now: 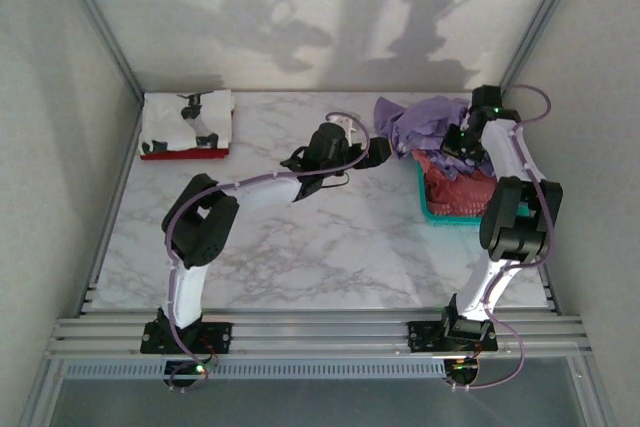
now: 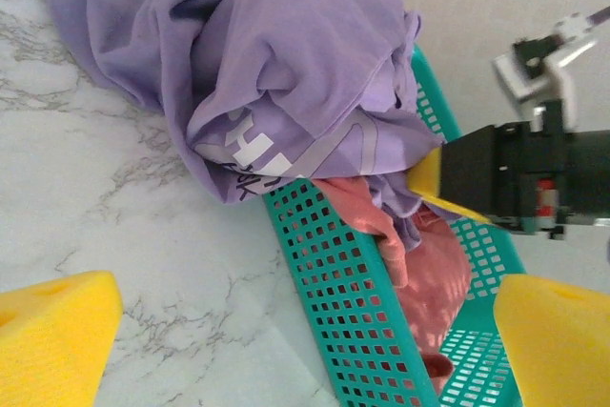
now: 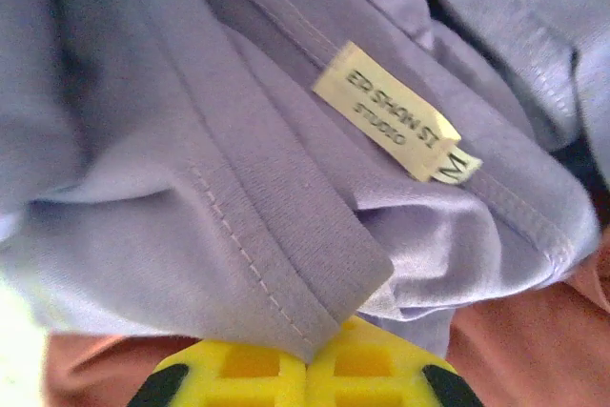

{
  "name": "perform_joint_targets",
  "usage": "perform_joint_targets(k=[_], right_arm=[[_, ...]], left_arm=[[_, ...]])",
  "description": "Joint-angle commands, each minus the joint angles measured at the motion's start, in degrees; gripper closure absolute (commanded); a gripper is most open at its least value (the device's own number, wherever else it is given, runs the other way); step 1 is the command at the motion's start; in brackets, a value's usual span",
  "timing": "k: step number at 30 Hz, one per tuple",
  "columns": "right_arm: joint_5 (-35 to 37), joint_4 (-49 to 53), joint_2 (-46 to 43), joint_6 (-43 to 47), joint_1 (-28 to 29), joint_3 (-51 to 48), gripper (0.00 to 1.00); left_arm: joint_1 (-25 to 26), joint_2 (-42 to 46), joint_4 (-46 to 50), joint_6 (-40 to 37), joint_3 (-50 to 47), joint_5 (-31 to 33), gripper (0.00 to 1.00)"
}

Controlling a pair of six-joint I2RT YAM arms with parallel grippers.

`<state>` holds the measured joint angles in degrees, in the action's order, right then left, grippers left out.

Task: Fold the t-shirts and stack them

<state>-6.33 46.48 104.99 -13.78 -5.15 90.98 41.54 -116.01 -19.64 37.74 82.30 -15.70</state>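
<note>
Lavender t-shirts (image 1: 425, 119) are heaped over the far left corner of the teal basket (image 1: 432, 209), and one with white lettering (image 2: 286, 73) spills onto the table. A coral-red t-shirt (image 2: 424, 269) lies beneath them inside the basket. My right gripper (image 3: 310, 369) is down in the heap, shut on the neck hem of a lavender t-shirt (image 3: 286, 254), beside its cream size label (image 3: 386, 111). My left gripper (image 2: 305, 350) hovers open over the marble just left of the basket, apart from the cloth. A folded white t-shirt with black print (image 1: 185, 117) rests on a red one (image 1: 180, 154) at the far left.
The right arm's black wrist (image 2: 519, 178) shows in the left wrist view, just right of the purple heap. Grey walls close in the table on both sides and at the back. Bare marble (image 1: 330, 247) lies between the two arms.
</note>
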Motion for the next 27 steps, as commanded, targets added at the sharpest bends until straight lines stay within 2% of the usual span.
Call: perform_joint_targets(k=[1,2,5,6,7,12,17,21,24,25,27], right_arm=[[4.11,4.73,-5.43,1.48,0.99,4.42,0.99],[5.14,5.15,-6.63,1.27,1.02,4.64,0.96],[4.81,5.06,-9.21,1.33,0.93,4.57,0.52],[4.28,6.2,-8.97,1.59,0.85,5.49,0.44],[3.77,7.51,-8.3,1.65,0.89,6.93,0.42],[-1.22,8.14,-3.13,0.65,0.93,11.94,0.41],[-7.08,8.73,7.07,-2.32,1.32,20.89,0.42],[-10.46,2.38,11.51,-6.61,1.48,22.08,0.43],[-10.48,2.3,15.77,-8.65,1.5,25.49,0.44],[-10.62,2.14,16.91,-9.14,1.47,26.46,0.46],[-10.84,0.35,18.03,-10.61,1.49,26.96,0.61]], left_arm=[[-0.28,4.04,-0.31,1.02,-1.47,1.96,0.0],[-0.32,4.62,-0.4,1.03,-1.85,2.03,0.0],[-0.49,6.02,-0.31,0.78,-3.3,2.39,0.0],[-0.56,6.52,-0.31,0.67,-3.74,2.5,0.0],[-0.66,6.93,-0.31,0.75,-4.33,2.52,0.0],[-0.89,8.64,-0.27,0.67,-6.69,2.61,0.0],[-1.62,9.04,-0.31,0.85,-7.24,2.39,0.0],[-2.33,8.74,-1.14,2.32,-7.75,0.68,0.0],[-2.6,8.21,-2.16,3.05,-8.03,0.06,0.0],[-2.6,8.08,-2.19,2.97,-8.02,0.14,0.0],[-2.6,8.0,-1.9,2.49,-8.2,0.93,0.0]])
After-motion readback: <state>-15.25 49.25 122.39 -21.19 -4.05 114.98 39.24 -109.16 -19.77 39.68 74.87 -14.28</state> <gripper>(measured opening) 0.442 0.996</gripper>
